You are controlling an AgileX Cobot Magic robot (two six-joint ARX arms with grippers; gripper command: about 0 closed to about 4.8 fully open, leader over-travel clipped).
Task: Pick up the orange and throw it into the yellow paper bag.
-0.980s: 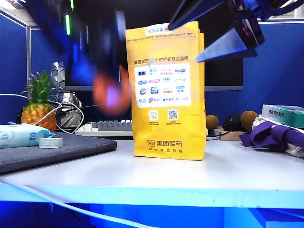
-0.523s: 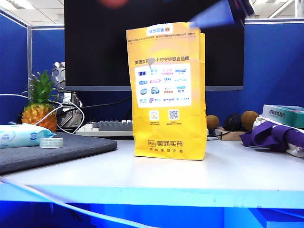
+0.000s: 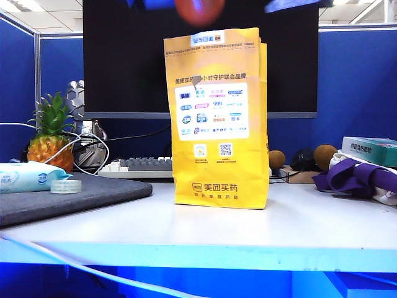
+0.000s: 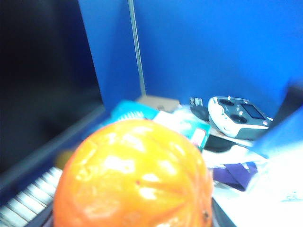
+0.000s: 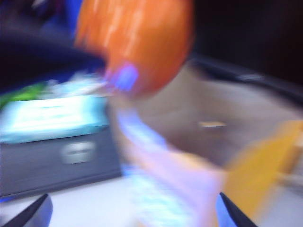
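Orange, round and glossy (image 3: 199, 9), sits at the very top edge of the exterior view, directly above the open mouth of the tall yellow paper bag (image 3: 217, 118), so you are at the carry-and-drop step. The left gripper (image 4: 132, 222) is clamped on that orange; in its wrist view the fruit (image 4: 132, 177) fills the near field and hides the fingers, so judge the hold by the fruit staying aloft. The next move, as I read it, asks you to keep the fruit centred over the opening and then release it; the bag looks light and stands free, so a glancing hit on its rim could tip it.

Going left to right across the tabletop (image 3: 205, 223), you have one spiky pineapple (image 3: 51, 141), one pack of wet wipes (image 3: 28, 176), one roll of clear tape (image 3: 66, 186) on one dark grey mat (image 3: 74, 195), the one yellow bag, two small brown balls (image 3: 276, 159) behind it, one purple cloth (image 3: 356, 176) and one teal box (image 3: 370, 149).

The right gripper (image 5: 132, 215) hangs high on the right, its jaws spread apart and empty, with the blurred orange (image 5: 135, 42) ahead of it.
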